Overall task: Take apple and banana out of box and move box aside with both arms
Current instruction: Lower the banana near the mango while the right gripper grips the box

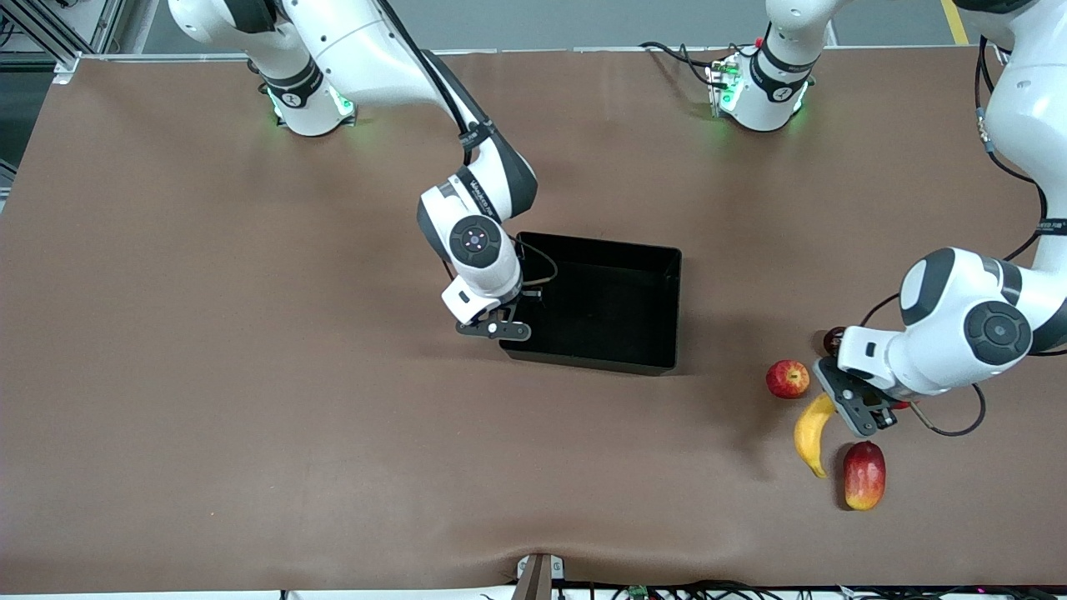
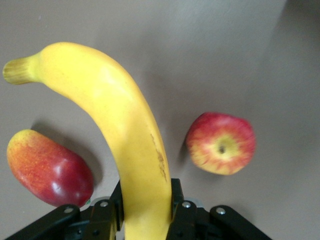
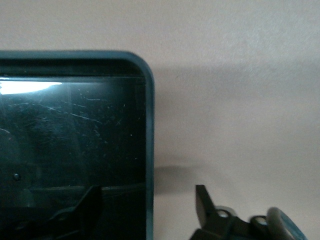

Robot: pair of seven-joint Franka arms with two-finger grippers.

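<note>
Nearest the camera, a red mango [image 1: 864, 475] lies on the brown desk [image 1: 250, 375] just beside the left hand [image 1: 859, 408], which pinches the banana [image 1: 813, 433]; the apple [image 1: 788, 378] sits near it. Over the box [image 1: 600, 304] wall, the right hand [image 1: 496, 327] straddles the edge, fingers spread.

our arms: white jointed shells, black bands | bases: green lights | hands: black, silver screws | cables: thin, black
</note>
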